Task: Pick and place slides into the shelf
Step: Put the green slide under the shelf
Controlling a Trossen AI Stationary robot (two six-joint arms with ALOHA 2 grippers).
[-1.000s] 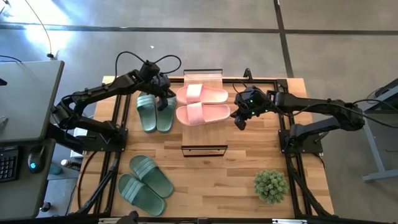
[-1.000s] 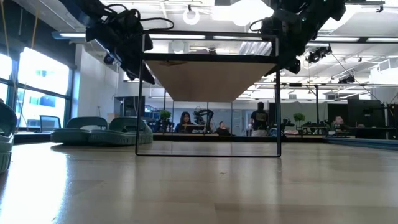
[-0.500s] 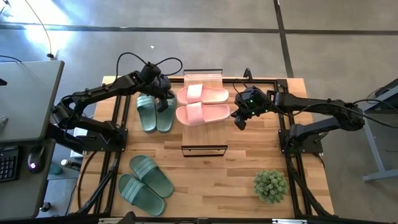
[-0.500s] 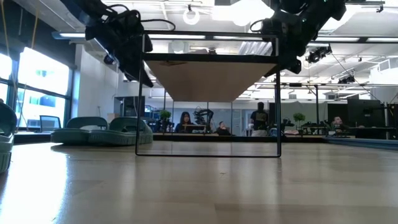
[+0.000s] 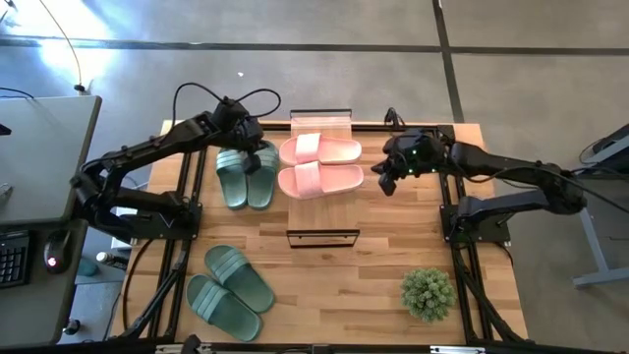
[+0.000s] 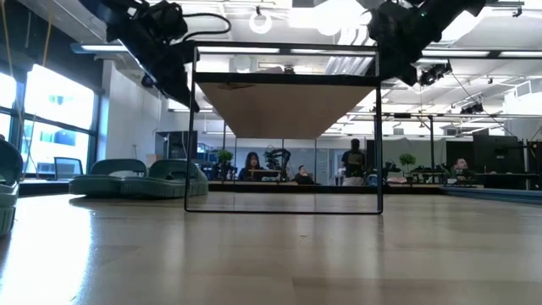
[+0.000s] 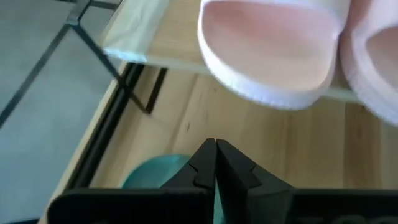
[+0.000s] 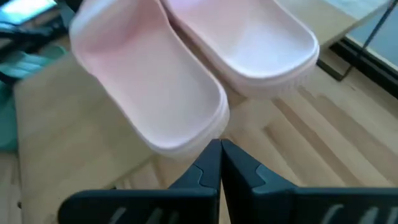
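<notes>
Arms flank the shelf, left gripper and right gripper jaws closed, empty.

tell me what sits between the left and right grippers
The two pink slides on the shelf lie between the shut left gripper and shut right gripper, seen in the high view.

An open-plan lab or office: people seated at distant desks, ceiling lights, big windows, concrete floor.
</notes>
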